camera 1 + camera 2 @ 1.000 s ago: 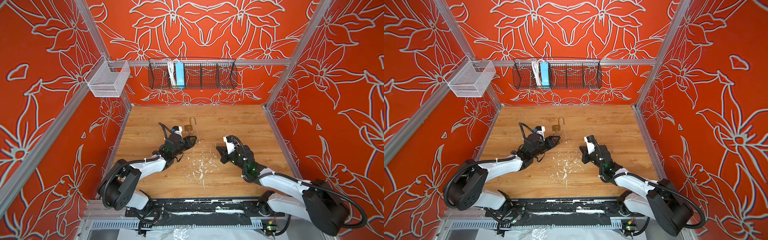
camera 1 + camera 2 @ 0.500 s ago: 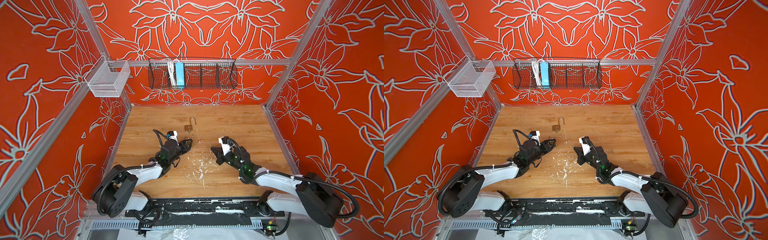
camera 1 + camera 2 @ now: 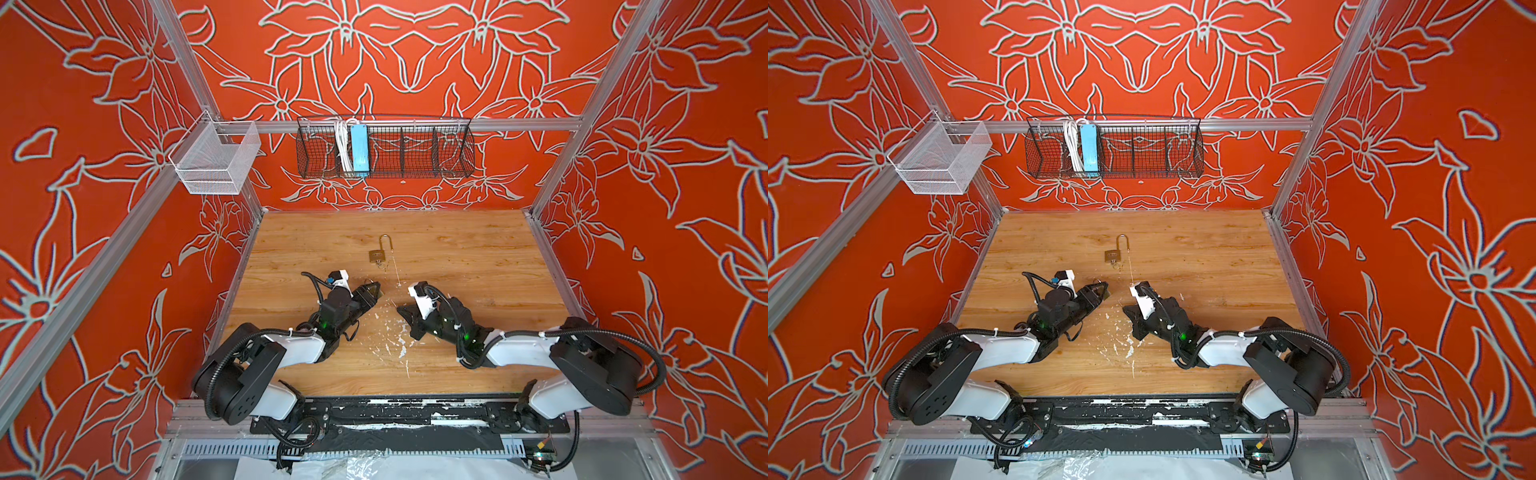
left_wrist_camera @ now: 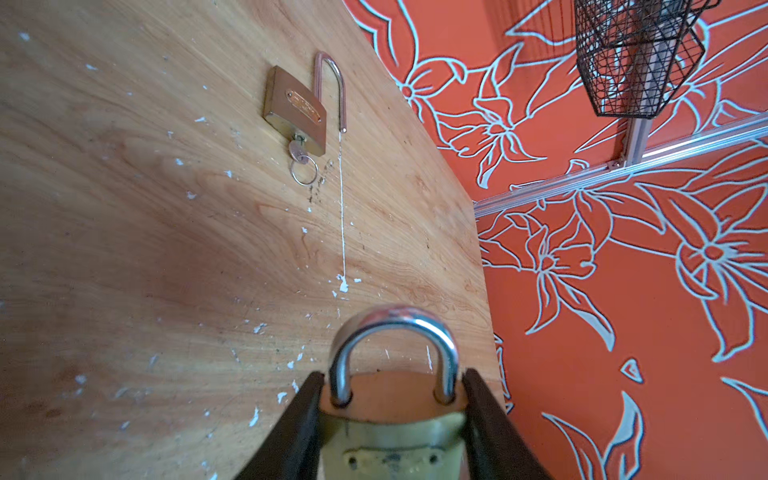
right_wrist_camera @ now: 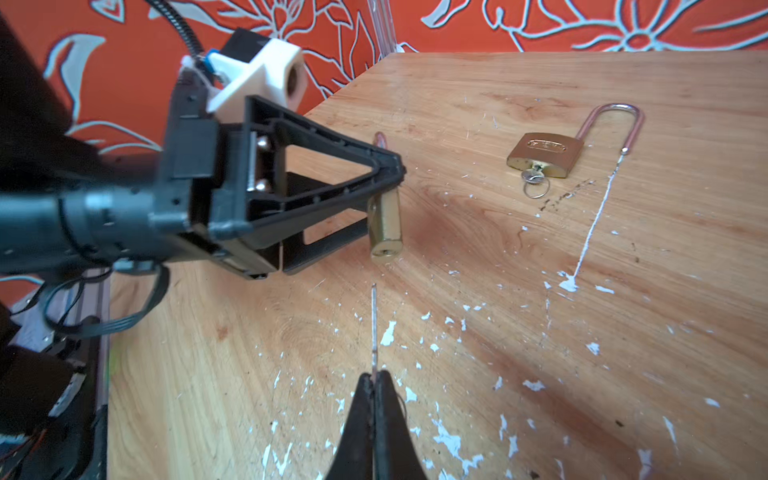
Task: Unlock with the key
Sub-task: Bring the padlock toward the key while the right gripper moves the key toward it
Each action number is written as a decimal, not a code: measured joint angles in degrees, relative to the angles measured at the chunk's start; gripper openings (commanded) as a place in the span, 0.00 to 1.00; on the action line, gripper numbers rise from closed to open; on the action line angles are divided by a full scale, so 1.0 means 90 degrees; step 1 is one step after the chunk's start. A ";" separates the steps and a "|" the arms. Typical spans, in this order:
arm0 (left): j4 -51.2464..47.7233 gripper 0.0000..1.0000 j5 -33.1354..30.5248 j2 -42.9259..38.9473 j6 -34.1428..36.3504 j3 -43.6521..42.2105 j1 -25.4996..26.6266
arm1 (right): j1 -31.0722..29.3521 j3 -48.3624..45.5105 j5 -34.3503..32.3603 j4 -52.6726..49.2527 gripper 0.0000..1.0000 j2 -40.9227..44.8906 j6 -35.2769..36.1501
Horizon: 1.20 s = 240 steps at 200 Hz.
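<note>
On the wooden table (image 3: 457, 249), both arms have drawn back from the long-shackled open padlock (image 3: 377, 254), which lies well behind them with an inserted key (image 4: 297, 151) in its base. The left gripper (image 3: 374, 289) is clamped across the body of a second padlock (image 5: 384, 220), shackle shut, keyhole facing the right gripper (image 5: 374, 376). That gripper, pinched on the key (image 5: 374, 324), has swung in closer. Seen edge-on, the blade seems aligned but is still apart from the keyhole. Insertion looks next.
</note>
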<state>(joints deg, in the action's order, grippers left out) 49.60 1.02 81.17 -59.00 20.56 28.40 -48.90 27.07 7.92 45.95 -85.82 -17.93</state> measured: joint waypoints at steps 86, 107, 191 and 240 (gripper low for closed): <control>0.0083 0.00 -0.0012 -0.0090 0.0078 0.0000 0.0223 | 0.0000 0.0250 0.0092 -0.0019 0.00 -0.0299 -0.0087; 0.0102 0.00 -0.0114 -0.0124 0.0155 0.0000 0.0391 | 0.0000 0.0279 0.0172 -0.0022 0.00 -0.0321 -0.0100; 0.0180 0.00 -0.0255 -0.0136 0.0279 0.0000 0.0559 | 0.0000 0.0284 0.0211 -0.0080 0.00 -0.0369 -0.0117; 0.0415 0.00 -0.0124 0.0095 0.0330 0.0012 0.0561 | 0.0005 0.0284 0.0131 -0.0189 0.00 -0.0352 -0.0214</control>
<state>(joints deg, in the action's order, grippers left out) 53.34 -0.10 82.02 -56.03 20.67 33.45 -48.86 29.63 9.10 44.25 -88.99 -19.86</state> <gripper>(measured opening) 0.480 0.048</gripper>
